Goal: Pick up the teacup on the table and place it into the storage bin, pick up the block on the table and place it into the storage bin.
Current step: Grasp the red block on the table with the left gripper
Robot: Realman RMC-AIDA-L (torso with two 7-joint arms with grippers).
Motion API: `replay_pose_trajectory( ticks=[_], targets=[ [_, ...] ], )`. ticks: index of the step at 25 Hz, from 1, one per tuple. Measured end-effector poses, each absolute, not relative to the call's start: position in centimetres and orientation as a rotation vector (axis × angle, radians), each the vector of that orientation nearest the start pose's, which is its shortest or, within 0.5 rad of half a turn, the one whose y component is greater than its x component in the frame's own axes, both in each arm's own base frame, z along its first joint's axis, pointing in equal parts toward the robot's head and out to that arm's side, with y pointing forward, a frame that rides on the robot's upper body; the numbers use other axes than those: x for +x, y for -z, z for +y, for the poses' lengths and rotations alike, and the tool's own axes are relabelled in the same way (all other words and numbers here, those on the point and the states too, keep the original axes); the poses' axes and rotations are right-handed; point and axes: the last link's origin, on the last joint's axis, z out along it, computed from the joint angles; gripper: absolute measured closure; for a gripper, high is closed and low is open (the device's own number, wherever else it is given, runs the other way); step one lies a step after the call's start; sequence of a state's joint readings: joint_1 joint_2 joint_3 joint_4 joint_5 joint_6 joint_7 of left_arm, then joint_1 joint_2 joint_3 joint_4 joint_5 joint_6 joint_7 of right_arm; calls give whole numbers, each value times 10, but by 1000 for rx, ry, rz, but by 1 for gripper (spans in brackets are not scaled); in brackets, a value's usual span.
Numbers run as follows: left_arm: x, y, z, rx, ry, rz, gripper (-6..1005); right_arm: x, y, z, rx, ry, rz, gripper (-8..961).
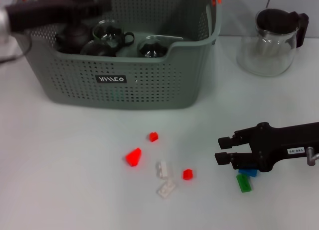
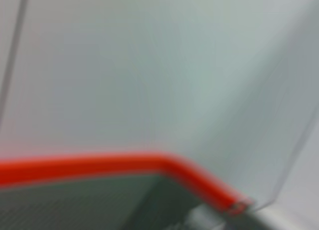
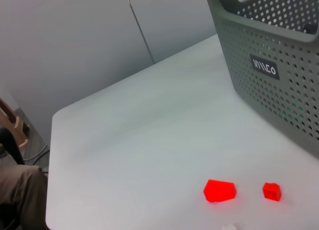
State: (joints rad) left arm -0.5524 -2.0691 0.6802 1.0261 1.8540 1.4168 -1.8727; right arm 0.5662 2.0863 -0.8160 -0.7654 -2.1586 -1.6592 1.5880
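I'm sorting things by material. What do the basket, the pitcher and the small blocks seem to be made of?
Basket: matte grey-green plastic, evenly perforated walls. Pitcher: clear glass, see-through and glossy, with a black, probably plastic, lid. Blocks, such as the red one: likely plastic, judging by solid bright colours.

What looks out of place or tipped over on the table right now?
Nothing is spilled or broken. Small blocks lie scattered on the table: one white block sits askew, and a green block and blue block lie partly under the right gripper. The storage bin stands upright.
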Motion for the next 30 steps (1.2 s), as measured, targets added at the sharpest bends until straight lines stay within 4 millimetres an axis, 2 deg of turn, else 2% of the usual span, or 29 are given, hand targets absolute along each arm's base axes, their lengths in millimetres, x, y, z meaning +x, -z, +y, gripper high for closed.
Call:
replay_pose_trajectory(
  ticks=[3, 5, 7, 10, 14, 19, 25, 30],
  targets=[
    [-228, -89, 346, -2478, 971, -588, 384, 245, 11, 321, -2986, -454, 715, 490],
    [-240, -80, 318, -2544, 984, -455, 389, 244, 11, 321, -2985, -454, 714, 490],
    [-255, -62, 290, -2600, 950, -354, 389, 244, 11, 322, -2985, -455, 712, 490],
    [-275, -32, 267, -2640, 835, -346, 390, 243, 11, 322, -2985, -457, 709, 490],
    [-295, 9, 259, -2682, 721, -406, 431, 242, 12, 323, -2986, -460, 706, 490],
    [-306, 43, 266, -2648, 637, -425, 500, 242, 12, 323, -2986, -461, 711, 490],
    [-311, 65, 272, -2633, 557, -413, 513, 244, 11, 322, -2977, -467, 726, 490],
    [-313, 75, 276, -2626, 502, -406, 524, 244, 11, 322, -2977, -469, 720, 490]
  ],
)
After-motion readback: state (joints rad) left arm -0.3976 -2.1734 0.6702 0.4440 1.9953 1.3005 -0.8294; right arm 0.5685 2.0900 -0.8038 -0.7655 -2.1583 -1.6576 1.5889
